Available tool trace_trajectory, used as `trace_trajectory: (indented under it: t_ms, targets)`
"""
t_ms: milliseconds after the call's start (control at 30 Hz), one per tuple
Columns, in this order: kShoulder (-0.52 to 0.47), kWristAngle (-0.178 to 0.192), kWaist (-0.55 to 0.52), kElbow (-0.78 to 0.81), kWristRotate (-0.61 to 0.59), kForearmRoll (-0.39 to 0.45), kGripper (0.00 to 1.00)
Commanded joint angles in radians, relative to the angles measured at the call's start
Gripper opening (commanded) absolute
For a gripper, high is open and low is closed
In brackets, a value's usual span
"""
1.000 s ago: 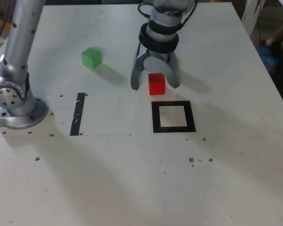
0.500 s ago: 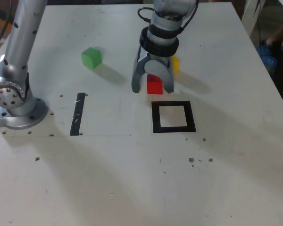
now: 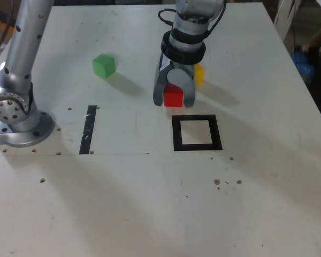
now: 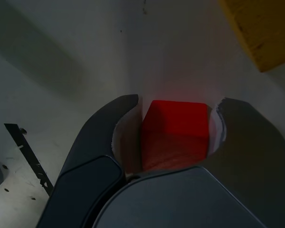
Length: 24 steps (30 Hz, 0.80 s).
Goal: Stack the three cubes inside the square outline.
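The red cube (image 3: 173, 97) is seen clamped between the jaws on the table (image 3: 150, 203), just beside the square (image 3: 197, 133), so the first pick is judged in hand, and a lift and short carry into the square is called for.

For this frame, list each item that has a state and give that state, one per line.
tool: jaws closed around the red cube, low at the table.
red cube: between the jaws, just outside the square outline.
yellow cube: on the table behind the tool, untouched.
green cube: alone on the table, untouched.
square outline: nothing inside it, no stack begun.
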Motion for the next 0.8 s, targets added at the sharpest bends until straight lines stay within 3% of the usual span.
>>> trace_trajectory:
  t_ms: [0,233,533,767]
  targets:
    - [-0.02,-0.009,-0.003,-0.008,-0.002,0.012,0.3]
    - [-0.087,-0.054,-0.076,-0.028,-0.067,0.046,0.3]
    - [-0.037,-0.069,-0.216,-0.095,-0.197,0.092,0.3]
    - [-0.023,-0.06,-0.256,-0.142,-0.235,0.126,0.3]
